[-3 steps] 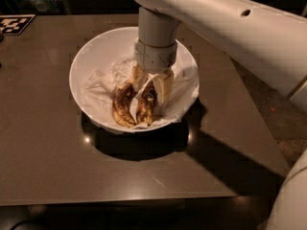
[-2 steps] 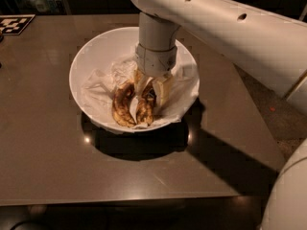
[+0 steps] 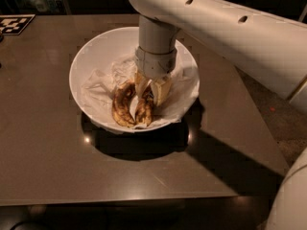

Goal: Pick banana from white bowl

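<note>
The white bowl (image 3: pixel 96 47) stands on the table with crumpled white paper inside. Two overripe bananas lie side by side on the paper. The straighter right banana (image 3: pixel 144 111) has its upper end between my fingers; no sticker shows on it. The more curved second banana (image 3: pixel 122 104) lies just left of it. My gripper (image 3: pixel 151 91) reaches straight down into the bowl, with its two cream fingers apart on either side of the right banana's upper end. The wrist hides the middle of the bowl behind it.
The bowl sits on a dark brown table (image 3: pixel 43 143), whose front edge runs near the bottom of the view. A black-and-white marker tag (image 3: pixel 14 23) lies at the far left corner. My white arm (image 3: pixel 230 32) crosses the upper right.
The gripper has sunk slightly lower over the right banana. The bananas and bowl have not moved.
</note>
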Controlling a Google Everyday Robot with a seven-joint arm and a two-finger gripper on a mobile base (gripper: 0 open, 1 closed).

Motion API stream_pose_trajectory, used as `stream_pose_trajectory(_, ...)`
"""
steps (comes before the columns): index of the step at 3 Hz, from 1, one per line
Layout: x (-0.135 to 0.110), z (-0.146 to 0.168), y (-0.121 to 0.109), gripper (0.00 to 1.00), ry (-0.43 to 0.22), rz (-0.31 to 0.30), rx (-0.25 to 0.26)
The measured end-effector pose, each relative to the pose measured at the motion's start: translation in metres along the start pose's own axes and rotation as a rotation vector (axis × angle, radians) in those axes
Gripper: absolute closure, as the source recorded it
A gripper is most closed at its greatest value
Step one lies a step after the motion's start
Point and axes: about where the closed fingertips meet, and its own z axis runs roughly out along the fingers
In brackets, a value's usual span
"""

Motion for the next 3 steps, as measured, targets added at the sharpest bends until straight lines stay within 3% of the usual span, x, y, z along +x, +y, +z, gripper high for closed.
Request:
stream_pose_trajectory(1, 0.000, -0.002, -0.001, 1.00, -0.008, 0.014, 0.016)
stream_pose_trajectory(3, -0.003, -0.030, 0.020, 1.00, -0.151, 0.154, 0.133)
